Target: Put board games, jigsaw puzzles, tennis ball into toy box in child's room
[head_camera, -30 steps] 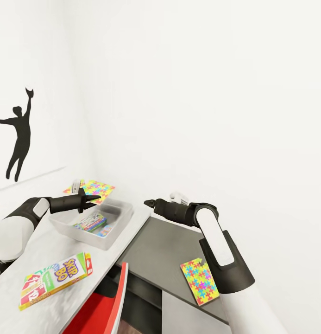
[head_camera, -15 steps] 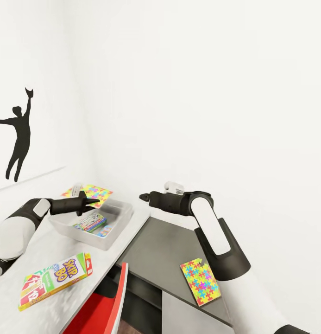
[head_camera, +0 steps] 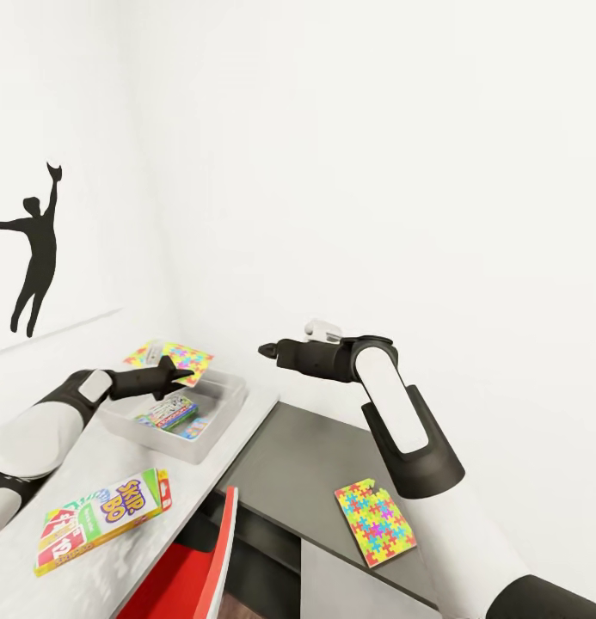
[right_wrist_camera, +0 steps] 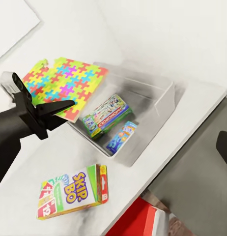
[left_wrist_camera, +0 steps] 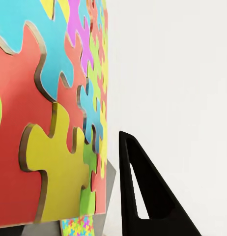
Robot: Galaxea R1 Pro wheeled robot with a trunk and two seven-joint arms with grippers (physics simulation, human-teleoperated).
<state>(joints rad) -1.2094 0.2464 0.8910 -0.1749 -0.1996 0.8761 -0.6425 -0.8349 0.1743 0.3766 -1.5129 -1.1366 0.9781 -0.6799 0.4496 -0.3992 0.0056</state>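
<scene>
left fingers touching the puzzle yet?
Touching. In the right wrist view the left gripper pinches the near edge of the puzzle, which is tilted up above the toy box.

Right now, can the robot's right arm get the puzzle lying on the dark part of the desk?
Probably yes. That jigsaw puzzle lies flat and uncovered on the dark corner section, beneath the right arm. The right gripper points away from it, so the arm must swing back and down.

Plain white walls [head_camera: 375,155], a black silhouette figure picture [head_camera: 33,249], a red chair [head_camera: 190,572] below.
</scene>
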